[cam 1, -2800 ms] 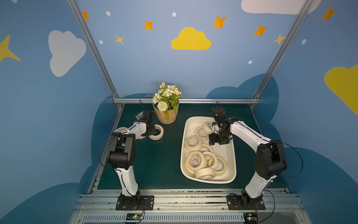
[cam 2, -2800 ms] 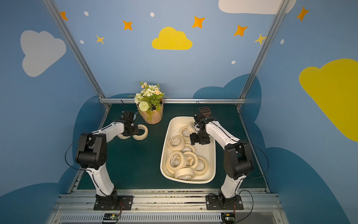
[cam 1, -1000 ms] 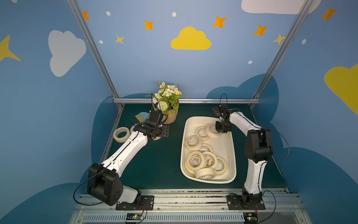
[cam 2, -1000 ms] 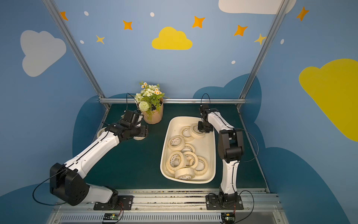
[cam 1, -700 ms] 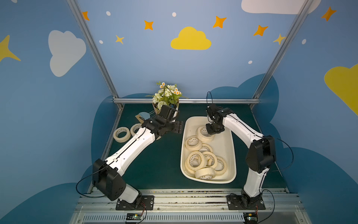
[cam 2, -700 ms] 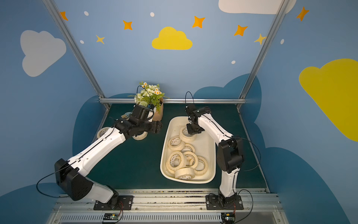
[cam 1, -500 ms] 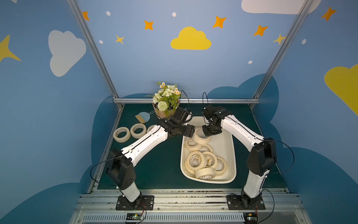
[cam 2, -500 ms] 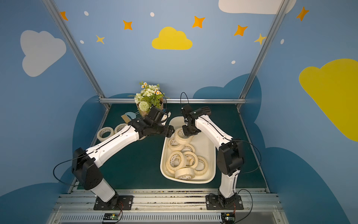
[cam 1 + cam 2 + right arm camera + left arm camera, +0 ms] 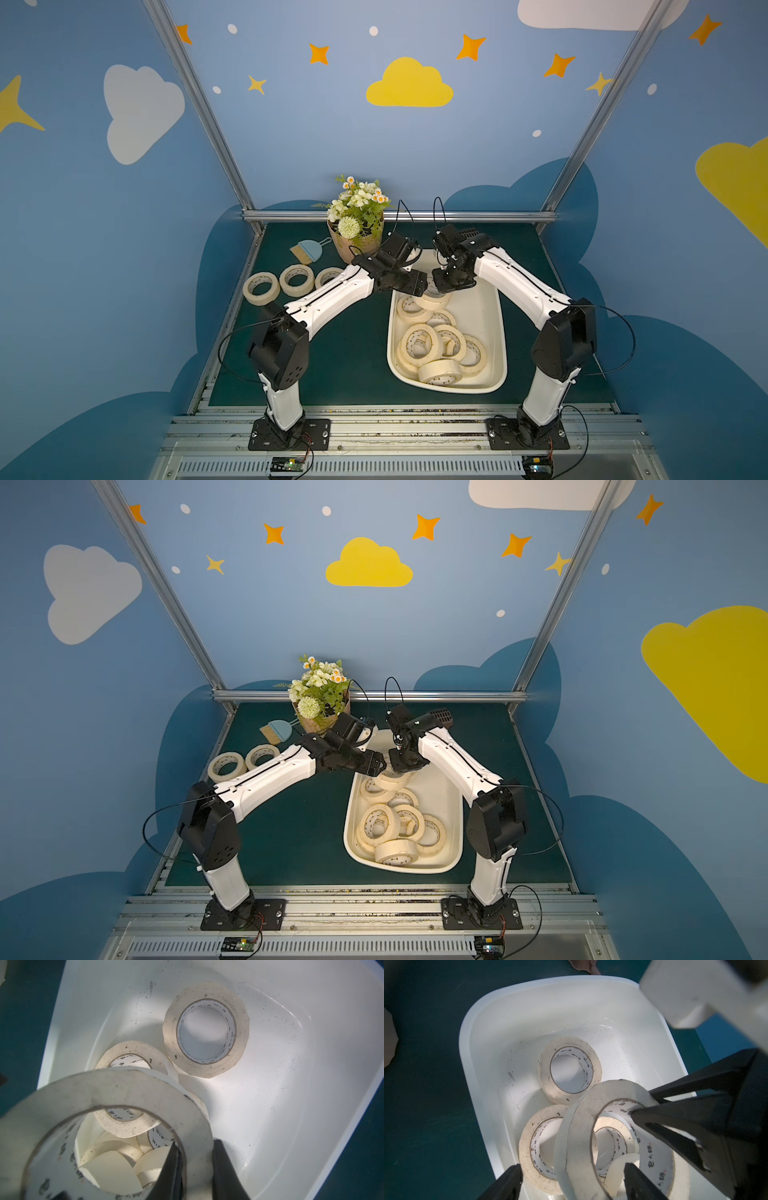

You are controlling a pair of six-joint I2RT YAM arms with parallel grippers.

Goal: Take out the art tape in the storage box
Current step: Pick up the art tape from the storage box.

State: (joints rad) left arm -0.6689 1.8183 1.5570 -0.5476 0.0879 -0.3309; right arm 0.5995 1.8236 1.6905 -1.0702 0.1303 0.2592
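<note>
Since a few seconds back, your left arm has unfolded from the three cream tape rings [image 9: 296, 291] lying on the dark green surface [image 9: 345, 345]. It now reaches across to the far end of the off-white, round-cornered plastic storage box [image 9: 484, 307]. Your right arm has come up off the box floor with one cream-beige art tape roll [image 9: 124, 1088].

Your right end effector [image 9: 195, 1145] is clamped narrow on that roll's wall, one finger inside the white printed core and one outside. The roll hangs tilted above the far end of the box, clear of the rings beneath. Pinching the wall instead of spanning the ring leaves most of the rim free, probably so the other arm can take it.

Your left end effector [image 9: 573, 1167] has its jaws wide and holds nothing. In the left wrist view the roll's near edge lines up between its fingers [image 9: 510, 1184]; contact can't be made out. In both top views the two end effectors nearly meet over the box.

Other tape: one flat ring [image 9: 545, 1070] lies alone toward the far end of the box, and a stacked cluster [image 9: 440, 372] sits toward the near end. Three are out and one is in the air, with most of the tape not yet taken out.

This looks like a handover. Your left arm serves the drop spot on its own side, which spares the right arm from crossing the box. Close the left end effector before you loosen the right, or the roll drops back in.
</note>
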